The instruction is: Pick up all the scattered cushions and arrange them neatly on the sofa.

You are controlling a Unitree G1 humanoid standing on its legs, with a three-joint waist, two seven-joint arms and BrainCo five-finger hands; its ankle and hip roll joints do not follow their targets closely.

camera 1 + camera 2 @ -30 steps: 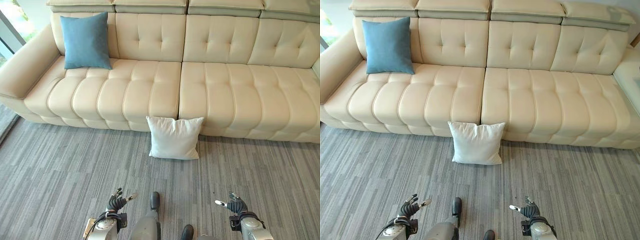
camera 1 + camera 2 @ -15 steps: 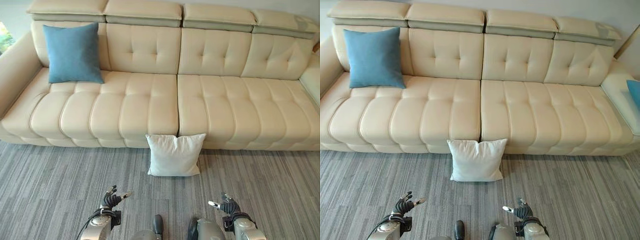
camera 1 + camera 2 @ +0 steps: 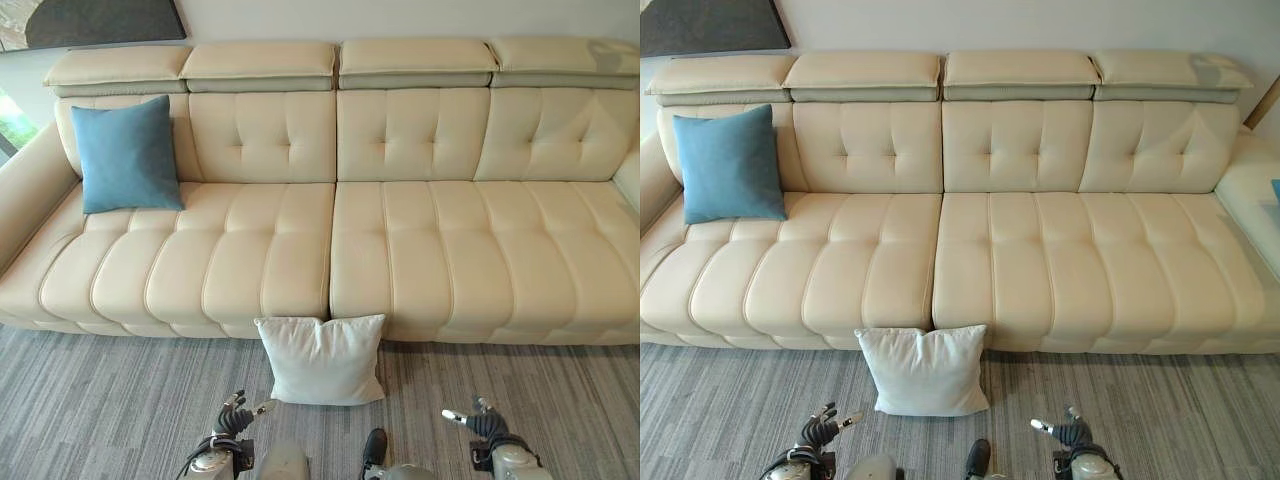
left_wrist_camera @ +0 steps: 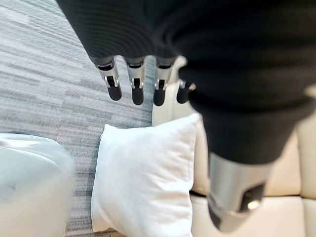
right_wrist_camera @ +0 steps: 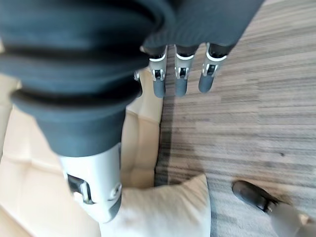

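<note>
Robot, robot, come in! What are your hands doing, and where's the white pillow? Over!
Left hand and right hand open, holding nothing. White cushion on the floor, leaning on the sofa front. Blue cushion on the seat. Nothing blocking.

A long cream leather sofa [image 3: 400,250] spans the room's far side, its tufted backrest topped by four flat headrests [image 3: 260,62]. It stands against a pale wall [image 3: 400,18], where a dark framed picture [image 3: 90,20] hangs at far left. Grey striped carpet [image 3: 120,410] covers the near floor. Daylight from a window [image 3: 12,125] shows at the left edge, beyond the sofa's armrest.
</note>
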